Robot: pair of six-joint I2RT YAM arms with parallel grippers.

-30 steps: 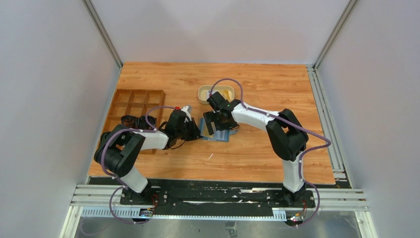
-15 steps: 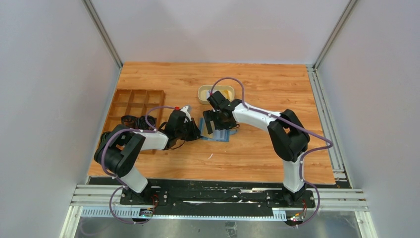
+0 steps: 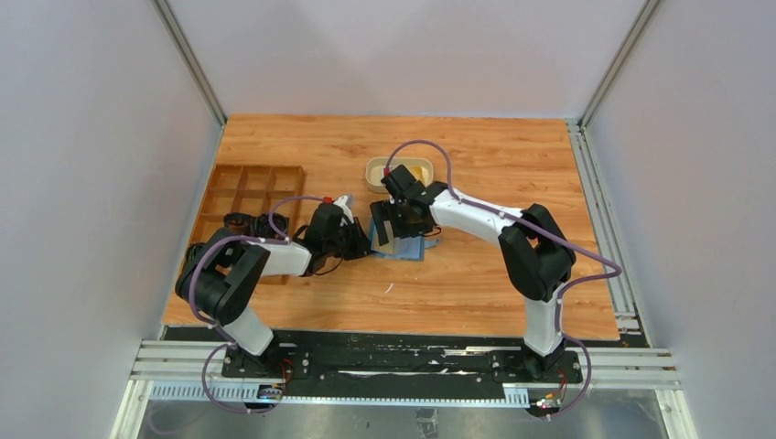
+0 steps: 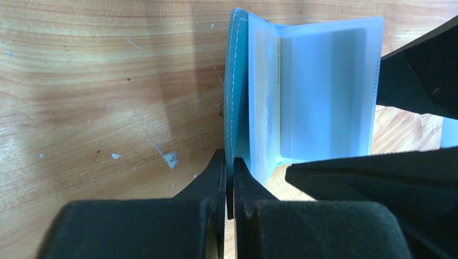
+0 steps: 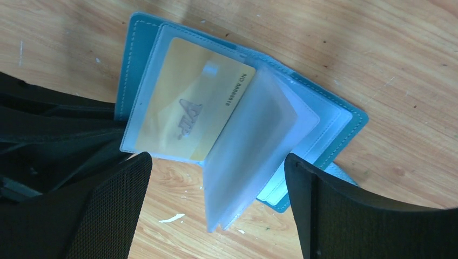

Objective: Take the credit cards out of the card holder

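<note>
The card holder (image 5: 335, 135) is a teal-blue wallet lying open on the wooden table, also in the top view (image 3: 414, 249). My left gripper (image 4: 232, 162) is shut on the edge of its raised teal cover (image 4: 236, 81). A yellowish credit card (image 5: 189, 108) sits inside a clear sleeve against that cover. Several clear sleeves (image 5: 248, 151) stand fanned up from the spine. My right gripper (image 5: 216, 159) is open, hovering over the wallet, its fingers (image 5: 108, 210) either side of the fanned sleeves without touching them. In the top view the left gripper (image 3: 364, 242) and right gripper (image 3: 392, 229) are close together.
An oval beige tray (image 3: 375, 174) sits just behind the right gripper. A brown wooden compartment box (image 3: 247, 192) stands at the left, with dark cables by the left arm. Small white flecks (image 5: 172, 218) lie on the wood.
My right gripper has shifted slightly left and away over the wallet. The left gripper keeps its hold on the cover and has not moved.
</note>
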